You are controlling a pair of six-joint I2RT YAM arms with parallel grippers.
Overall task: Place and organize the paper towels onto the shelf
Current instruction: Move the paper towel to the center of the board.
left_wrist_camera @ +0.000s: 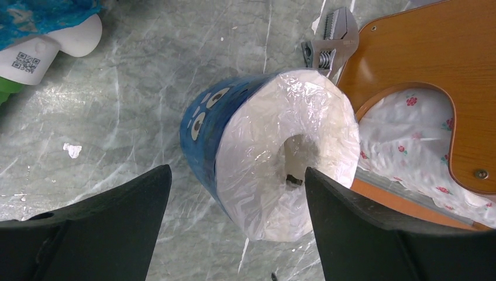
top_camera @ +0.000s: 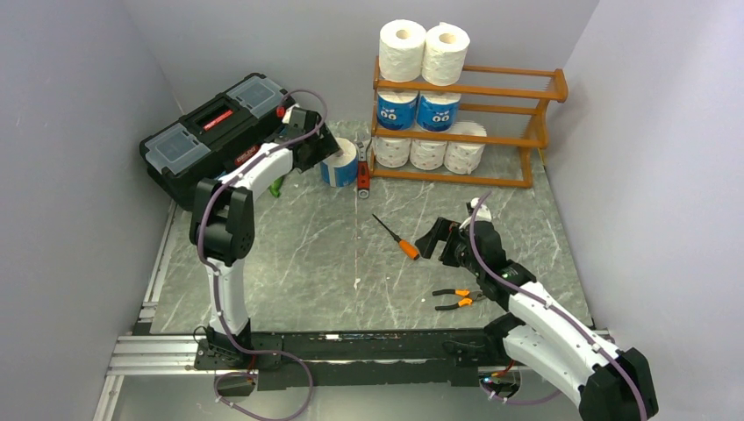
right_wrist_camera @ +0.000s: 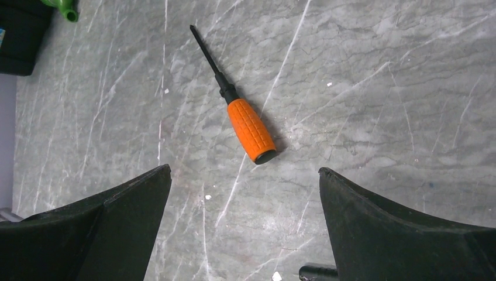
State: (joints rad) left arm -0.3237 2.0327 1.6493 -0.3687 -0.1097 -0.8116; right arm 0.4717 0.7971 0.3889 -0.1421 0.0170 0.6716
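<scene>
**Last loose roll and the left jaws, placed relative to the shelf.** The shelf [top_camera: 518,90] carries seven paper towels: two white on the top tier, two blue on the middle tier, and three white on the bottom. The middle tier has open room to the right of its blue pair.

The eighth, a blue roll [top_camera: 340,164], sits on the table just beside the shelf's left end. In the left wrist view it lies close to the shelf's side panel [left_wrist_camera: 421,58]. A wrench [left_wrist_camera: 333,35] lies between them, further back.

The left gripper [left_wrist_camera: 237,175] hangs directly over this blue roll [left_wrist_camera: 275,170]. Its jaws are spread wide, one finger outside the roll's round body and the other over its hollow core. Whether either finger touches the wrapper cannot be told.

The roll's hollow-core end faces up toward the wrist camera, and its cartoon eyes point away from the shelf. Its long axis therefore runs roughly along the line of approach, and the jaws span only one side of it, from outside to core. It stands upright on its end.

The right gripper [right_wrist_camera: 244,172], jaws equally wide and holding nothing, hovers well in front of the shelf above an orange screwdriver [right_wrist_camera: 248,126]. The left arm is plainly the nearer one.

The coming move likely calls for squeezing one side of the roll between its outside and core. The roll would then be lifted rightward past the side panel to the middle tier's open space.
</scene>
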